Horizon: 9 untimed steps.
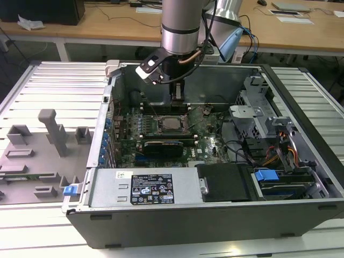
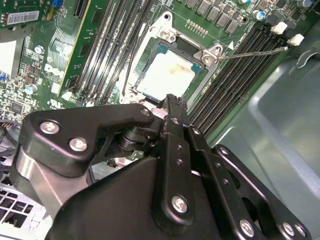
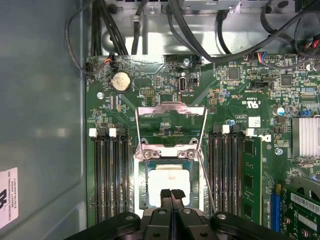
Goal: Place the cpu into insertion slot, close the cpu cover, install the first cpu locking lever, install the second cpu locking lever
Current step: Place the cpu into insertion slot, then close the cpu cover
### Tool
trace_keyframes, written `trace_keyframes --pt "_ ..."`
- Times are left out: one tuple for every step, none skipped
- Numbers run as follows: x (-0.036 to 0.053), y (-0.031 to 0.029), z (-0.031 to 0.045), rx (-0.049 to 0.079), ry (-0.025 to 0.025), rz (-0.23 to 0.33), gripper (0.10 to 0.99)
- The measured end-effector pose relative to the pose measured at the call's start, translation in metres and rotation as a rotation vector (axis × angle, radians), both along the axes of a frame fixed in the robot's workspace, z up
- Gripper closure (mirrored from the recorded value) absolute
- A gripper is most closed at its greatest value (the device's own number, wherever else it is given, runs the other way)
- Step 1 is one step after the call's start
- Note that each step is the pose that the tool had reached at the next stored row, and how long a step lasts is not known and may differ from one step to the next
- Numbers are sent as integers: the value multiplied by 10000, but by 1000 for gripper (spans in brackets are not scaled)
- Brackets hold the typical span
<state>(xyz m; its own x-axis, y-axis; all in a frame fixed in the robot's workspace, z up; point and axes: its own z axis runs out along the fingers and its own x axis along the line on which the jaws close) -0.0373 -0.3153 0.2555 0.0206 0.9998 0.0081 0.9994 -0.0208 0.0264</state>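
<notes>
— What are we finding inside the computer case (image 1: 215, 226)?
— It is lying open across the middle of the exterior view. It is holding a green circuit board (image 1: 212, 137), and a long black card (image 1: 164, 146) is sitting just below the socket in the frame. A grey power supply (image 1: 107, 188) is running along the lower edge, and a drive bay with a blue latch (image 1: 265, 176) is sitting toward the lower right.
— And where is the cpu?
— The cpu (image 3: 170, 181) is lying flat inside the insertion slot (image 3: 141, 187), its pale metal top showing in both wrist views. In the exterior view we are seeing it at the centre of the board.
— Is the cpu cover down?
— No. The cpu cover (image 3: 170, 106) is standing raised off the socket, and we are looking through its window at the board behind. In the second wrist view a thin locking lever (image 2: 250, 52) is sticking out free beside the socket.
— What is the claw doing?
— The gripper (image 3: 172, 194) is hovering over one edge of the cpu, its two fingertips pressed together with nothing between them. We cannot tell whether it is touching the chip.
— Any writing?
— We are noticing a black label (image 1: 153, 189) with white print on the power supply. In the first wrist view a white sticker (image 3: 7, 197) is sitting on the case wall.
— Anything outside the case?
— A grey tray (image 1: 32, 156) of fixture blocks is lying at the exterior view's left.
</notes>
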Motion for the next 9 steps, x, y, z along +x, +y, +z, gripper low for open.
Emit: trace_keyframes --pt "0 0 0 0 0 0 980" --pt "0 0 0 0 0 0 980" --pt "0 0 0 0 0 0 980" --pt "0 0 0 0 0 0 980" --pt "0 0 1 0 0 0 980" --pt "0 0 1 0 0 0 980" --pt "0 0 1 0 0 0 980" --pt "0 0 1 0 0 1 980" --pt "0 0 3 -1 0 0 980"
